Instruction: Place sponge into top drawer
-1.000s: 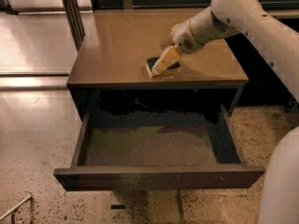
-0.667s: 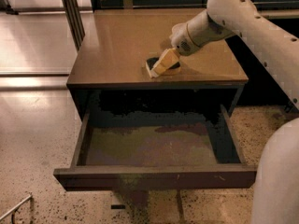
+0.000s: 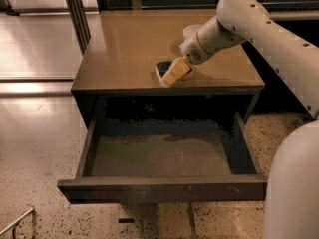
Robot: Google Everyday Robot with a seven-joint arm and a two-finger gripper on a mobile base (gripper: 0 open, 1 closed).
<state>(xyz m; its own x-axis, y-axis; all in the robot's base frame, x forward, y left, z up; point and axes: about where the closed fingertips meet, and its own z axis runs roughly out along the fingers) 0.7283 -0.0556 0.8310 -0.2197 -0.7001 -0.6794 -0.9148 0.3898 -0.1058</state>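
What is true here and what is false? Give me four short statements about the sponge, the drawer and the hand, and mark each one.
1. The wide, shallow, dark brown top drawer is pulled open. True.
2. The small wavy-edged blue-green and yellow sponge lies on the drawer floor. False: it is on the flat brown cabinet top, near the front edge.
3. The robot's hand is over the cabinet top, right at the sponge. True.
4. The round white bowl sits inside the drawer. False: it stands on the cabinet top, partly hidden behind the arm.
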